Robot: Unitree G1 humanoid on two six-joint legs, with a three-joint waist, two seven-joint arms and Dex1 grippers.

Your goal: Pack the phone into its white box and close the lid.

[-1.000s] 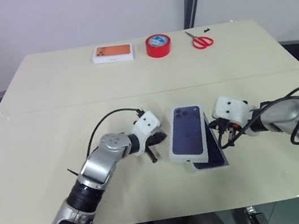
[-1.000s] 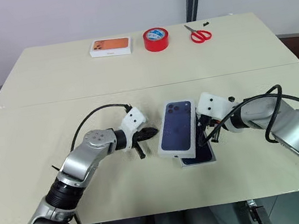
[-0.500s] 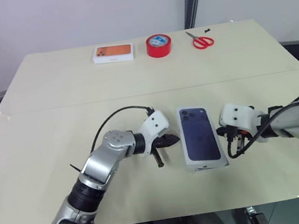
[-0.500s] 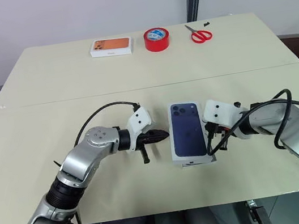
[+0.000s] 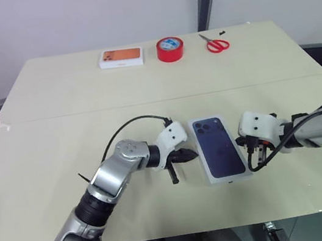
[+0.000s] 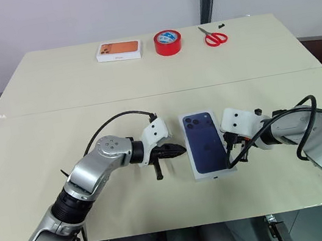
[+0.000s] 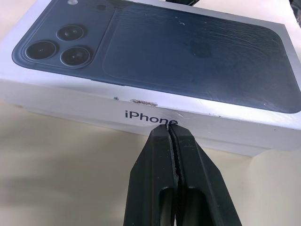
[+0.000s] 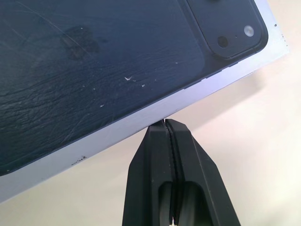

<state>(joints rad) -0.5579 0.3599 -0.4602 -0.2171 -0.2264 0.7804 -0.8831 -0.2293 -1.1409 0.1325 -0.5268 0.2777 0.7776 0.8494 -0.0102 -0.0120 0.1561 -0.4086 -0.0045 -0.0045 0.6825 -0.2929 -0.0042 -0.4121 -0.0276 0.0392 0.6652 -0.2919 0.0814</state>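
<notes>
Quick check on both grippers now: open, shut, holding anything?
Left gripper: shut, holding nothing, tips at the side of the not yet fully closed white box.
Right gripper: shut, holding nothing, tips at the box's opposite edge.

"iphone" printed on side wall of lid (image 7: 155,110).

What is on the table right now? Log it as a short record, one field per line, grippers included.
surface: pale table
lid: on the white box, not yet fully down, dark blue phone picture on top
left gripper: shut, tips at the box's left long side
right gripper: shut, tips at the box's right long side
held: nothing in either gripper
far edge: second white box with orange phone picture, red tape roll, red scissors
phone itself: hidden; cannot tell if it is inside
</notes>
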